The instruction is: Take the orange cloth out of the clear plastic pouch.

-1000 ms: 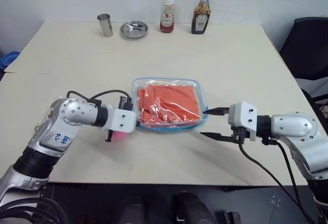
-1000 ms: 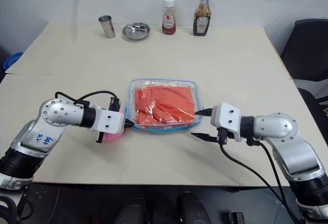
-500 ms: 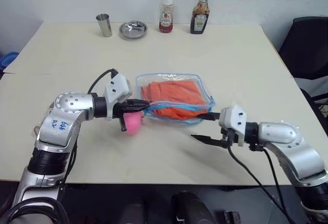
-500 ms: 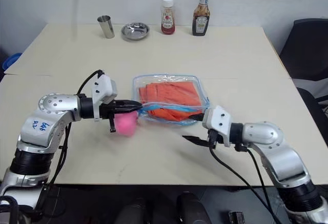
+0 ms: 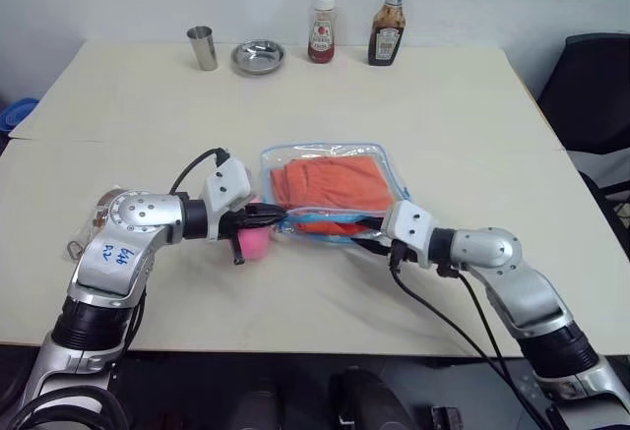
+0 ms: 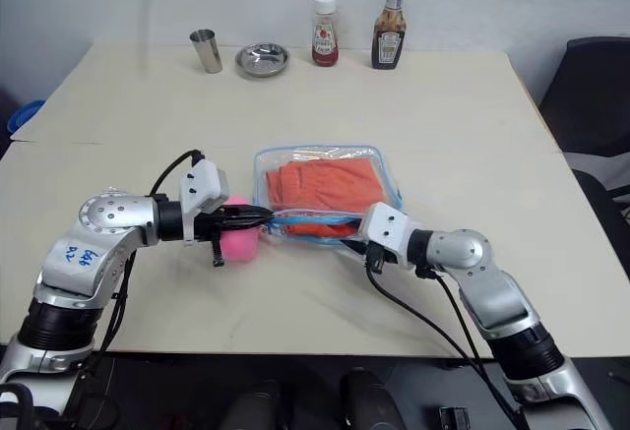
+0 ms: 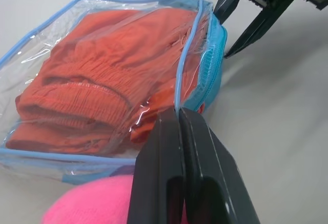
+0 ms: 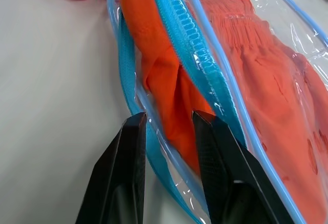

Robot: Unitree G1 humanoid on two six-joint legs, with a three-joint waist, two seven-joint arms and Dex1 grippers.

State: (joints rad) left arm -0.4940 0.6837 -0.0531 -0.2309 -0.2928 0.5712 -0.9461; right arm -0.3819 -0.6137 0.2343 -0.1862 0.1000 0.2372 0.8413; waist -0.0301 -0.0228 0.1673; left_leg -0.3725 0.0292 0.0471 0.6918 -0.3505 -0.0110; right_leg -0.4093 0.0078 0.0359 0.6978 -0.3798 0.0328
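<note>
Handwriting in blue marker is on my left arm's shell, but I cannot read it surely. Beyond, two sauce bottles (image 5: 386,19) carry labels too small to read, beside a steel bowl (image 5: 258,55) and cup (image 5: 203,47).

My left gripper (image 7: 178,115) is closed tight on the blue edge of the pouch (image 5: 328,196), mid-table. My right gripper (image 8: 169,124) has a narrow gap, its fingers astride the pouch's lower zip edge, touching the cloth (image 5: 330,186) inside. A pink toy (image 5: 254,242) lies under my left gripper. The table (image 5: 443,115) has much free room around.
</note>
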